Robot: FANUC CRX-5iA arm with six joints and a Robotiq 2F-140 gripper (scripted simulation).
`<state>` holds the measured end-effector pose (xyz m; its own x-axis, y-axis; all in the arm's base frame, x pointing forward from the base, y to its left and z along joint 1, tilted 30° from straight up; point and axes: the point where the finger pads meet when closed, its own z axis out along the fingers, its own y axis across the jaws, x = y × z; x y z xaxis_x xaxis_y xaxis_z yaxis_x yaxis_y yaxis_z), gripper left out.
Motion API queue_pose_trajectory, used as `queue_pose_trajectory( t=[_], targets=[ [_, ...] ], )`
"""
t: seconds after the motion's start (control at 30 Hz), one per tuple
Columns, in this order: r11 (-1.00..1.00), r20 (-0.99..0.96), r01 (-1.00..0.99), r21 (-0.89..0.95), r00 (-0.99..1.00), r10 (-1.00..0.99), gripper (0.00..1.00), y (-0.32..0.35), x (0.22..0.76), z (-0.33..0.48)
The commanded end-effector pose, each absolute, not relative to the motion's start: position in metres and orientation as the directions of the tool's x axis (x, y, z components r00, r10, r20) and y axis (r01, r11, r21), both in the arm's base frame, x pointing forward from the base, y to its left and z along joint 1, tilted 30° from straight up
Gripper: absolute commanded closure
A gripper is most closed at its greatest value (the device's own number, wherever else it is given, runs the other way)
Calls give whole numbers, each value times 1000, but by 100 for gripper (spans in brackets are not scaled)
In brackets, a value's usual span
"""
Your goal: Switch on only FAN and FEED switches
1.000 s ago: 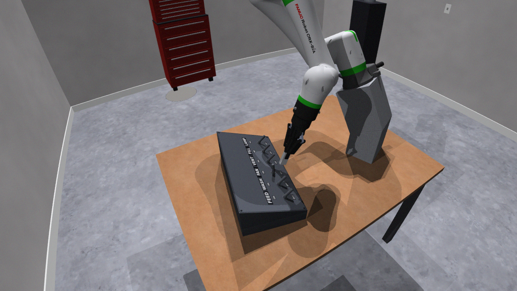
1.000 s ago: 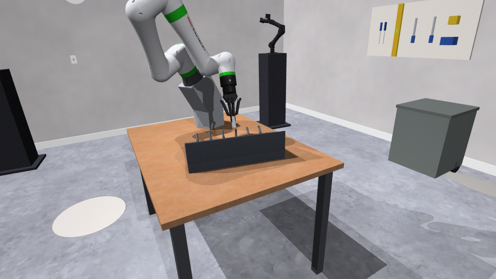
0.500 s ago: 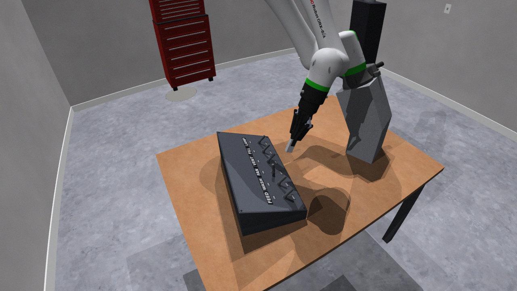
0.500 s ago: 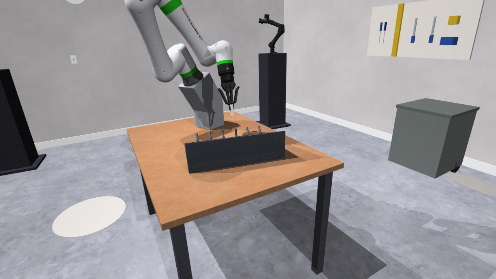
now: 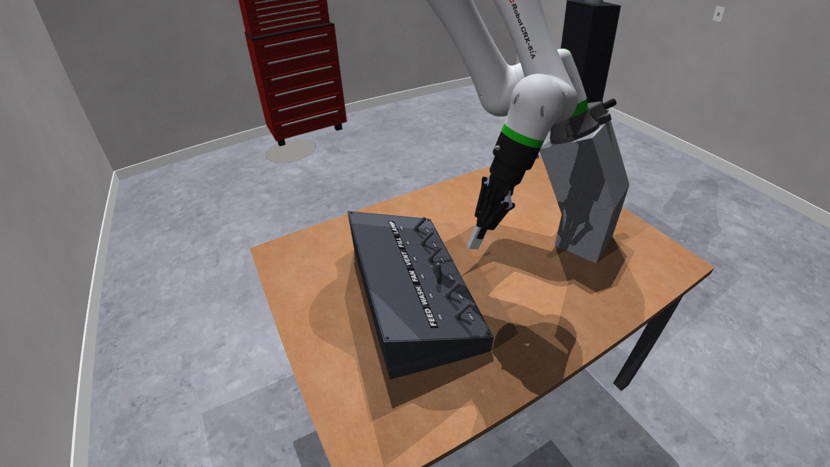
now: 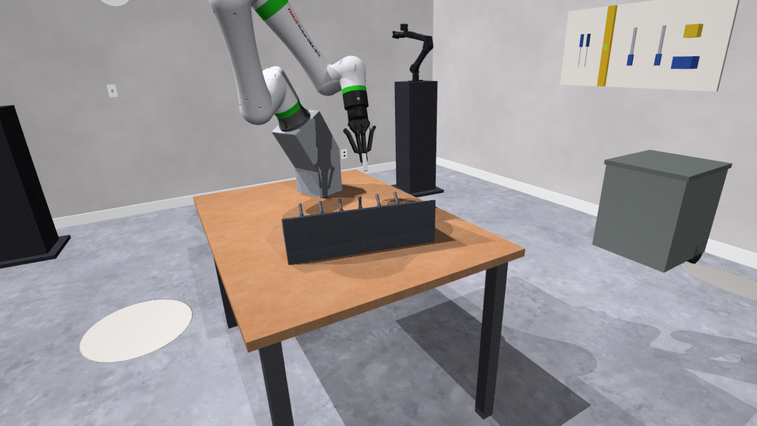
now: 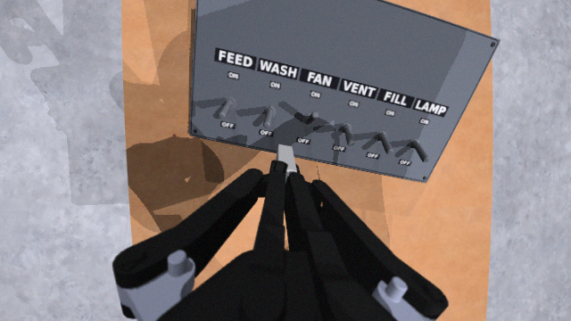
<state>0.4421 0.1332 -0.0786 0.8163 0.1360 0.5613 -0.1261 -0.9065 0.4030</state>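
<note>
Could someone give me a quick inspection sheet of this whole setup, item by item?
Surface: wooden table, carries console and arm's grey base.
Job's things: dark console; six levers. FAN lever stands up off its OFF mark; FEED lever and the other four lean toward OFF.
Clutter: nothing seen.
Tool: tool shut, holding nothing, raised clear of the console.
Cables: nothing seen.
Surroundings: red drawer cabinet, grey box, black pedestal, wall chart.

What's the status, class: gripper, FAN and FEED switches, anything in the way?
Gripper shut, empty, raised off the console. FAN lever stands more upright than its neighbours; FEED lever at OFF. Nothing blocks FEED.
</note>
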Motion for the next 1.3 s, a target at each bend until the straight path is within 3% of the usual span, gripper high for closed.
queue_pose_trajectory(
  t=[0.0,0.2,1.27],
  targets=[
    [-903,558,-133,409,819,132,100,171,446,-101],
    [-902,559,-134,411,818,133,100,219,438,-134],
    [-902,559,-134,411,818,133,100,220,438,-135]
  ],
)
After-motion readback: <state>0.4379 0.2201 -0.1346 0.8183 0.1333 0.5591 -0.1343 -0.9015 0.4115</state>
